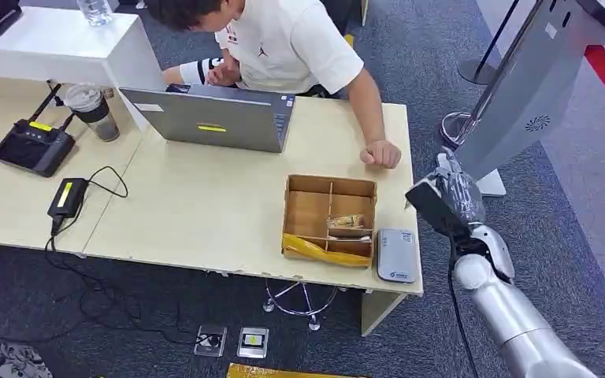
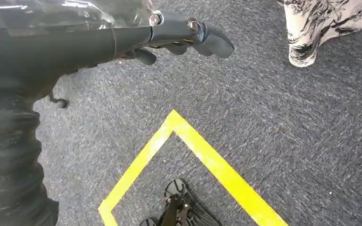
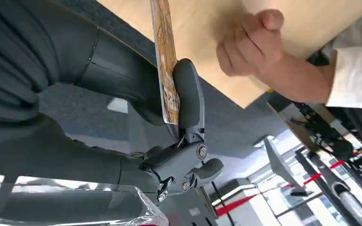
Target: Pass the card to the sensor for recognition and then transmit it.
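Grey carpet all round and a pale wooden surface [image 1: 205,205] in front of us; starting at our right hand [image 1: 450,198], which hangs just off the surface's right end, fingers pressed on the card [image 3: 166,70] and pinching it between thumb [image 3: 188,96] and the darker fingers; the card sticks out edge-on from the grip, its long axis running away from the palm toward the surface. Our left hand [image 2: 179,35] hangs low over the carpet by a yellow tape corner [image 2: 174,120], fingers stretched out, holding nothing; so the right one is obviously the hand for this job.

Outward from there: the sensor, which we take to be the small grey reader [image 1: 397,254], lies flat at the surface's near right corner, just inboard of and a bit nearer us than the holding hand; beside it sits a cardboard divider box [image 1: 331,216]; a person's fist [image 1: 381,153] rests on the surface beyond it. We reckon the card has to come down flat over that reader; tilt looks like the tricky bit.
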